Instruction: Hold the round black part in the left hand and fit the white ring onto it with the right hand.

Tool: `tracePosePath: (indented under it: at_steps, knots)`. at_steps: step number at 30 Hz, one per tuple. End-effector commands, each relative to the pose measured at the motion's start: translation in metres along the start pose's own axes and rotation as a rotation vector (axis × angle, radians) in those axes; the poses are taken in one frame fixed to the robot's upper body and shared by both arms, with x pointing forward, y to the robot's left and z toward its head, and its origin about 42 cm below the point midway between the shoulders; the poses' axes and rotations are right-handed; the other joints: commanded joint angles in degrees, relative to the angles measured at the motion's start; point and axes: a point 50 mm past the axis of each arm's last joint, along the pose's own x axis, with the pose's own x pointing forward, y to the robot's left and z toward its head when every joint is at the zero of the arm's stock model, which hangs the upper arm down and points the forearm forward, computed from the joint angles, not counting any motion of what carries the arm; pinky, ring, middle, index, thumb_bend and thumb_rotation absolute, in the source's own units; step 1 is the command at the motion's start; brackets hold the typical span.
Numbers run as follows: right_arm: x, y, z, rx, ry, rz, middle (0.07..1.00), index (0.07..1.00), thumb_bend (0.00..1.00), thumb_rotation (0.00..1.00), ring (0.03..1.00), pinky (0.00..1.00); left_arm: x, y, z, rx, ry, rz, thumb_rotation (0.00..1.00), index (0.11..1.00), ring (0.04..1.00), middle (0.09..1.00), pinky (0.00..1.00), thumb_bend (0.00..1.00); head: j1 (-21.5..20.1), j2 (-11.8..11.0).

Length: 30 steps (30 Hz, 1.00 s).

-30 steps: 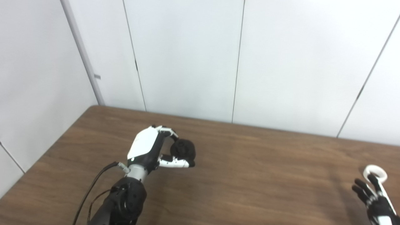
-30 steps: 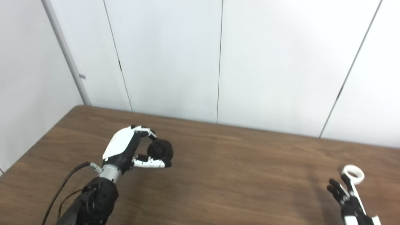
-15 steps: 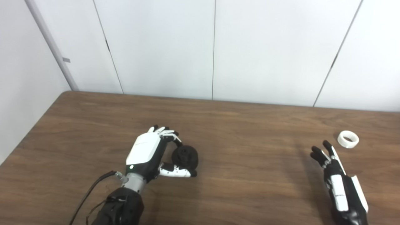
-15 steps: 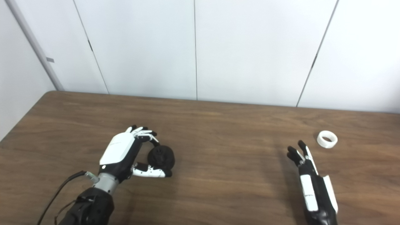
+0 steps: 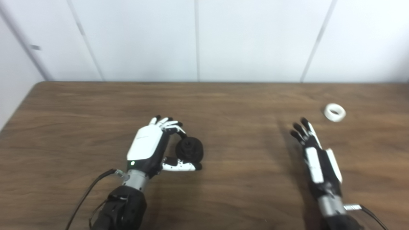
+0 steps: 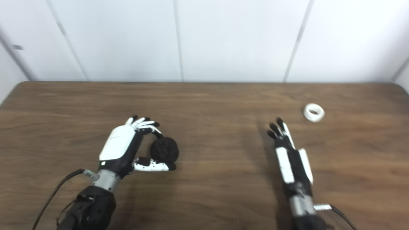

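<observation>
The left hand (image 5: 150,150) lies low over the brown table (image 5: 239,191), knuckles up, its fingers and thumb curled around the round black part (image 5: 190,149), which it grips just above or on the wood. The right hand (image 5: 316,159) stretches flat and forward, fingers extended and slightly spread, holding nothing. The black part is a dark, matte, rounded piece with a small central recess. The white ring (image 5: 334,112) lies flat on the table beyond the right fingertips, apart from them. No writing is legible.
</observation>
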Motion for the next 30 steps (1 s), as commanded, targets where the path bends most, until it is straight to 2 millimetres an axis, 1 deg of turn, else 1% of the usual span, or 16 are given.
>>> tracePosePath:
  at_steps: [1,7,10,13,16,22,30]
  knots:
    - [-0.008,0.010,-0.004,0.017,0.033,-0.003,0.929,0.979,0.47,1.00,0.899,0.98,0.004,0.008,0.010,0.017,-0.056,0.043,0.06,0.486,0.901,0.803,1.00,0.52,-0.9,0.9]
    - [-0.003,0.017,0.002,0.027,0.034,-0.004,0.936,0.975,0.46,1.00,0.896,0.97,0.002,-0.002,0.016,0.002,-0.069,0.014,0.06,0.485,0.903,0.799,1.00,0.52,-3.1,2.2]
    - [-0.002,0.021,0.006,0.027,0.036,-0.011,0.929,0.975,0.46,1.00,0.909,1.00,0.000,-0.009,0.021,0.020,-0.086,0.003,0.05,0.484,0.899,0.797,1.00,0.52,-3.5,2.5]
    - [-0.001,0.024,0.010,0.031,0.025,-0.016,0.936,0.977,0.45,1.00,0.910,0.96,-0.001,-0.018,0.025,0.041,-0.098,-0.009,0.06,0.484,0.895,0.795,1.00,0.52,-3.8,2.7]
    - [0.000,0.027,0.012,0.036,0.016,-0.021,0.940,0.981,0.45,1.00,0.915,0.96,-0.002,-0.024,0.027,0.034,-0.101,-0.020,0.05,0.484,0.889,0.789,1.00,0.52,-4.3,2.9]
    - [0.002,0.031,0.017,0.048,0.009,-0.037,0.938,0.986,0.45,1.00,0.937,0.96,-0.006,-0.033,0.028,0.054,-0.114,-0.052,0.05,0.484,0.901,0.796,1.00,0.52,-5.2,3.3]
    - [0.006,0.033,0.023,0.059,-0.009,-0.050,0.938,0.982,0.45,1.00,0.928,0.97,-0.013,-0.048,0.029,0.061,-0.118,-0.080,0.06,0.484,0.896,0.789,1.00,0.52,-5.4,3.8]
